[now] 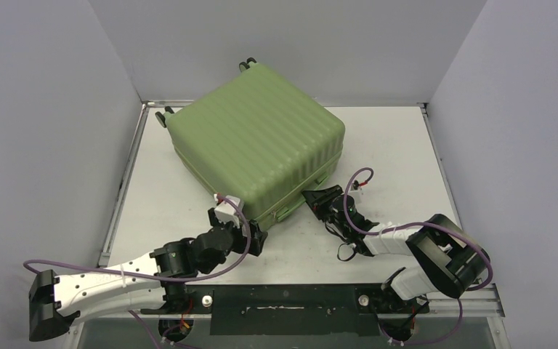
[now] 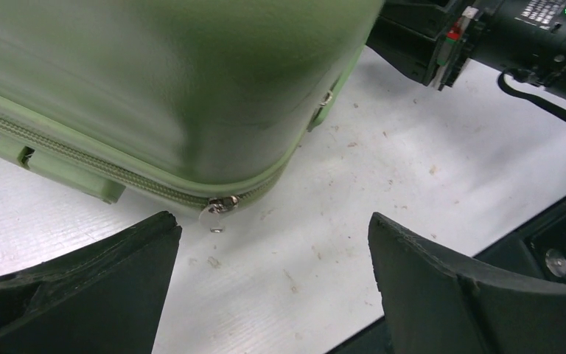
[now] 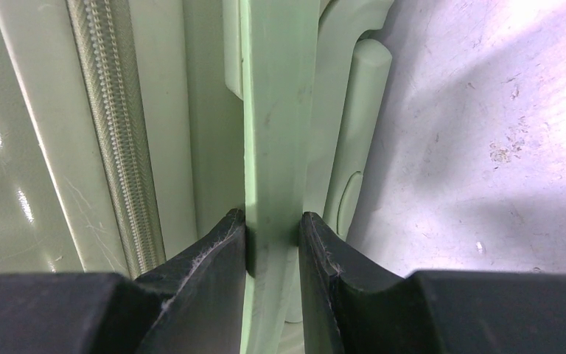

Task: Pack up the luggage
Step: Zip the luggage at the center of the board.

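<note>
I see a white table (image 1: 399,145), scuffed and speckled with dirt, boxed in by plain pale grey walls (image 1: 298,43) at the back, left and right. A metal rim (image 1: 125,182) edges it, and a black plate (image 1: 290,298) runs along its near side. The light is soft and even.

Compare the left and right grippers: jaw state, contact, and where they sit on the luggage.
The left gripper stands wide open and holds nothing; the right gripper is shut on the light-green handle of the luggage. The left gripper faces the corner with the zipper pull, clear of it; the right gripper touches the luggage further right. Shared: both sit low over the table at the closed luggage's near edge.
</note>
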Controlling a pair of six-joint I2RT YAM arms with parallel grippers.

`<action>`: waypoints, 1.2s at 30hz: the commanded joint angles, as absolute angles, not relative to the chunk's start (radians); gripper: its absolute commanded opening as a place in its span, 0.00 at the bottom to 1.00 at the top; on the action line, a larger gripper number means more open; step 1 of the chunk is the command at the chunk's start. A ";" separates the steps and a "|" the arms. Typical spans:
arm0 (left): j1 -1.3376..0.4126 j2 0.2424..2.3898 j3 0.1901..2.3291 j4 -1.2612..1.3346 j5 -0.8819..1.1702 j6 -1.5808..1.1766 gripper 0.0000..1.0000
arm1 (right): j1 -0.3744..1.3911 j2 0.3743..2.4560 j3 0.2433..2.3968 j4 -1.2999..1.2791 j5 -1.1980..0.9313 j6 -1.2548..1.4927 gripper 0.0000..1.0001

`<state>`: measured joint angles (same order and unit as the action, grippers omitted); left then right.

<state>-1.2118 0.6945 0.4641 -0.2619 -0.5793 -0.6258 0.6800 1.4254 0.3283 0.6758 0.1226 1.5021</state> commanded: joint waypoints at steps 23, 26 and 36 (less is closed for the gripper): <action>-1.091 0.690 0.412 0.034 -0.300 -0.599 0.83 | 0.726 1.511 0.331 0.522 -0.017 1.474 0.00; -1.104 0.688 0.429 -0.041 -0.321 -0.626 0.85 | 0.727 1.511 0.331 0.525 -0.017 1.474 0.00; -1.135 0.638 0.460 -0.141 -0.373 -0.663 0.86 | 0.727 1.509 0.319 0.541 -0.016 1.482 0.00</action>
